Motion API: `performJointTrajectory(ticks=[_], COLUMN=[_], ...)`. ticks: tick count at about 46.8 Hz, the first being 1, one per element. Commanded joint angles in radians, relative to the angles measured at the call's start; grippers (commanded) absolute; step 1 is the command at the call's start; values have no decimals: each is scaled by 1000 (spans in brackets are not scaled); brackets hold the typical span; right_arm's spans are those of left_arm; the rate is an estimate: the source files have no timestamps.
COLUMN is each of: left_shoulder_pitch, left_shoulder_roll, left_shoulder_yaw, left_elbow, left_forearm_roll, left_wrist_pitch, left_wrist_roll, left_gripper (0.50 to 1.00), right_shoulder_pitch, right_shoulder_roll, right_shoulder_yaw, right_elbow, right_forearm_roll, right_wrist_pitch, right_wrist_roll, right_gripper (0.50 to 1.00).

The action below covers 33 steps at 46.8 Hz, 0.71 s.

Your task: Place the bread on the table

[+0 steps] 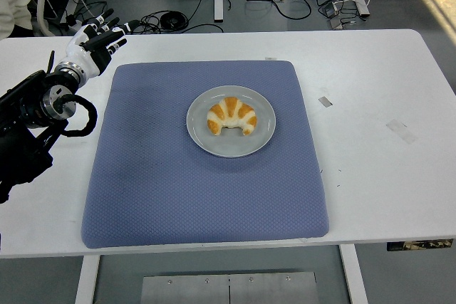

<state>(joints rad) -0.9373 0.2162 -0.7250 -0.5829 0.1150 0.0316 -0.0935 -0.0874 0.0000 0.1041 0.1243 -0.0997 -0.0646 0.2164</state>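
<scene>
The bread (231,117) — a crescent-shaped roll, golden with pale stripes — lies on a round grey plate (201,139), its two tips pointing toward the near edge of the table (377,90). The plate sits a little beyond the middle of a blue-grey quilted mat (178,190) that covers most of the white table's centre. Nothing touches the bread.

The left hand (95,40) is over at the table's far left corner, well apart from the plate and just off the mat's far left corner. Its fingers (114,33) are stretched out fairly straight and loosely spread, pointing up and to the right, holding nothing. The hand hangs well above the table. Behind it the black arm (32,122) runs back to the picture's left edge, with a loop of black cable (84,120) beside the wrist.

On the bare right part of the table lie two small pieces of tape — one (325,101) just beside the mat's right edge, another (401,130) farther right. Beyond the table, cables (206,5) trail over the grey floor.
</scene>
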Motion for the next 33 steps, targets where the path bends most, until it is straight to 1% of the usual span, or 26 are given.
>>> performJointTrajectory(ticks=[1,33], left_shoulder_pitch=[0,5], left_shoulder_roll=[0,3], left_shoulder_yaw=[-1,-2], left_elbow=[0,0], left_forearm_roll=[0,0], left_wrist_pitch=[1,5], left_wrist_roll=[0,0], left_gripper=[981,981], right_shoulder_pitch=[0,0], right_shoulder_roll=[0,0], right_shoulder_yaw=[0,0], right_elbow=[0,0], right_forearm_roll=[0,0], right_wrist_pitch=[0,0], right_wrist_roll=[0,0], right_gripper=[1000,1000])
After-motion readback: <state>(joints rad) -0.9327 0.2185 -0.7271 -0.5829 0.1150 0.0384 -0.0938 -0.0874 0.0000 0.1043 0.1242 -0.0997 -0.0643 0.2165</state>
